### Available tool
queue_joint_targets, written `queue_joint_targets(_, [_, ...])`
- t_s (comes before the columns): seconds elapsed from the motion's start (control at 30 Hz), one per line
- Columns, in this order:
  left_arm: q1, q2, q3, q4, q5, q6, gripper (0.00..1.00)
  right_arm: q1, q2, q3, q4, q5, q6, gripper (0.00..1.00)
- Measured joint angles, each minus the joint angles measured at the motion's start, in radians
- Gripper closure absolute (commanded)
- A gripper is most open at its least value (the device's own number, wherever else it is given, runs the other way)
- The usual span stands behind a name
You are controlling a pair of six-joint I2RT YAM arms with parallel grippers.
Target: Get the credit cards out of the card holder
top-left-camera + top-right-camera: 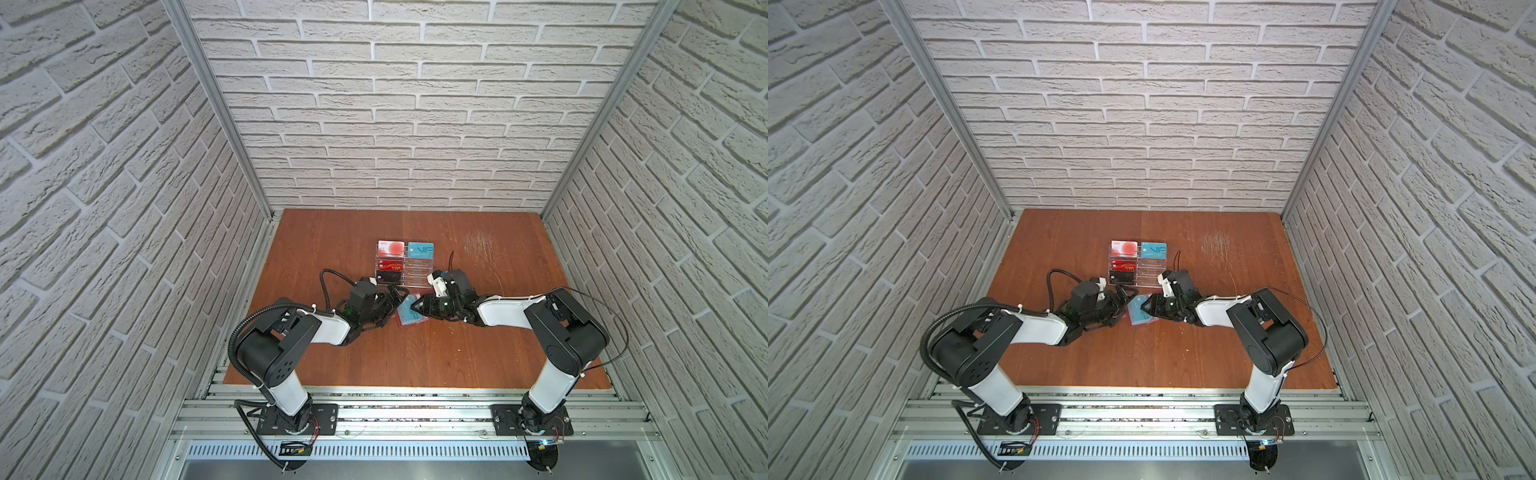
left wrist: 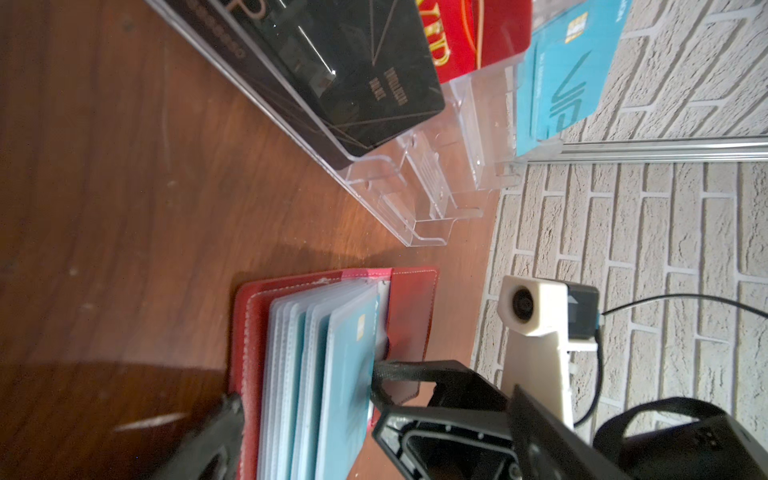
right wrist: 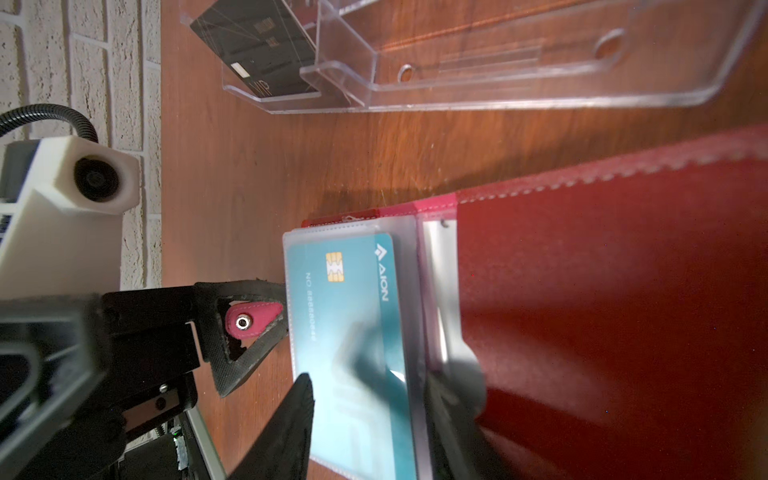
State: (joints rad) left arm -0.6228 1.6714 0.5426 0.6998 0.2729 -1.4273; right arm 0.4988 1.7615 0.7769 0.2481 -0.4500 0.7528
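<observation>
The red card holder lies open on the table between both grippers, its clear sleeve pages fanned. A teal credit card sits inside the sleeve page nearest the spine. My right gripper is partly open around that page, one finger in front of the card and the other blurred in front of the sleeves' spine-side edge. My left gripper is wide open. One of its fingers rests against the pages' free edges, beside the holder's red snap tab.
A clear acrylic tiered stand stands just behind the holder, with black, red and teal cards in its slots. Both arms reach in low from the front, their wrists close together over the middle of the brown table.
</observation>
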Motion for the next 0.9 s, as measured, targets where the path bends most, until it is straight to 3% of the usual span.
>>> queue_joint_targets(0.9, [0.039,0.089,0.004,0.147,0.074,-0.013,0.02,-0.004,-0.005,-0.101,0.180,-0.005,0.060,0.59])
